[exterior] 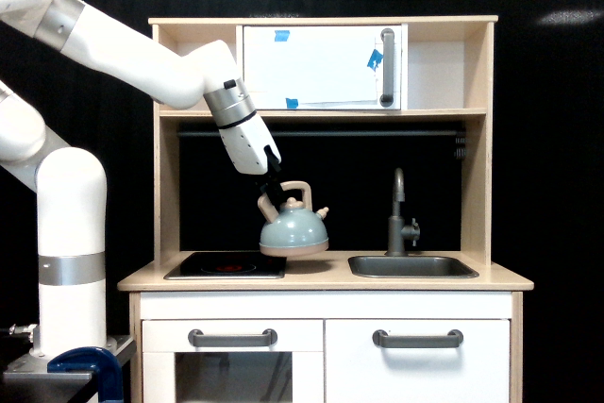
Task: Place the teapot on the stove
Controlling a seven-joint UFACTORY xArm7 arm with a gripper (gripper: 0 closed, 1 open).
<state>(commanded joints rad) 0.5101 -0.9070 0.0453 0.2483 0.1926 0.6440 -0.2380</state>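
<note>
Gripper (271,188): black fingers pinching the teapot's beige handle, on the handle's end toward the exterior view's left; the fingers come down at a slant from the white wrist above.
Arm (142,58): white with grey rings, reaching in from the exterior view's left, across the front of the upper shelf, then bending down toward the teapot.
Teapot (293,230): pale grey-blue dome with beige handle, knob, spout and base rim; held clear of the counter, slightly tilted, spout toward the exterior view's right.
Teapot place: above the stove's edge nearest the sink, its base partly over the stove and partly over the bare counter strip between stove and sink; not touching the stove.
Stove (226,265): flat black panel with a faint red mark, set in the counter; nothing rests on it.
Counter (321,280): light wood, holding the stove and the sink.
Sink (411,266): grey basin to the stove's side toward the exterior view's right, well apart from the teapot.
Tap (399,214): grey, upright behind the sink.
Cabinet (321,66): white door with a grey vertical handle and blue tape bits, above the stove and higher than the teapot.
</note>
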